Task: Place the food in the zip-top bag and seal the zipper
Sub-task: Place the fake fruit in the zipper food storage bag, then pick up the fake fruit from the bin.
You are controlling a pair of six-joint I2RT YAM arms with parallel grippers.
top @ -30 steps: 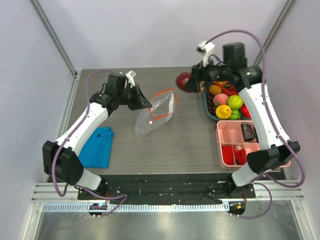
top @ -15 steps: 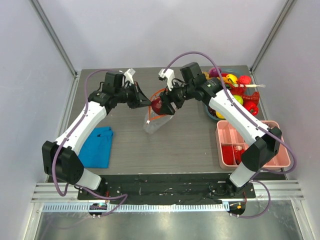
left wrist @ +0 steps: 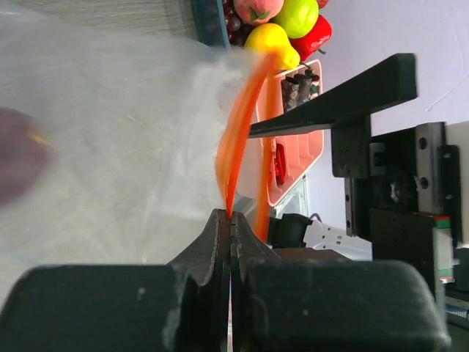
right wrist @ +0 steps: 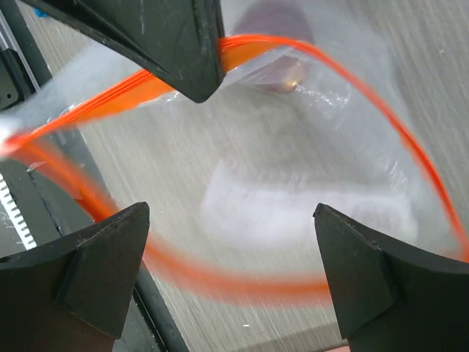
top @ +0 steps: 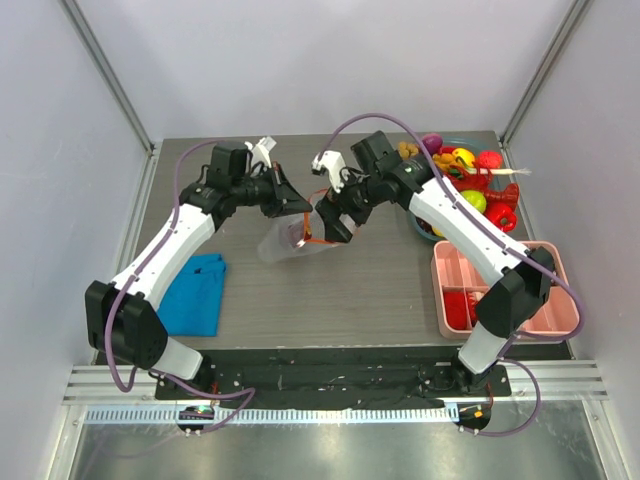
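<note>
The clear zip-top bag [top: 280, 245] hangs in mid-table with its mouth pulled open. My left gripper [top: 300, 206] [left wrist: 231, 214] is shut on the orange-red zipper [left wrist: 239, 125] at the bag's top edge. Right over that open mouth, my right gripper [top: 335, 226] [right wrist: 229, 220] stands open with nothing between its fingers, and the zipper [right wrist: 359, 88] loops below it. A dark red piece of food [right wrist: 275, 26] lies inside the bag and shows as a blurred dark shape [left wrist: 15, 165] in the left wrist view. More food [top: 470, 180], red, yellow and green, fills a bowl at the back right.
A pink compartment tray [top: 545, 300] sits at the front right, next to the right arm. A folded blue cloth [top: 195, 290] lies at the front left. Grey walls and a metal frame close in the table on both sides.
My right arm has carried the dark red food from the bowl to the bag's mouth and opened; the food now lies in the bag. The left gripper has kept hold of the zipper.
</note>
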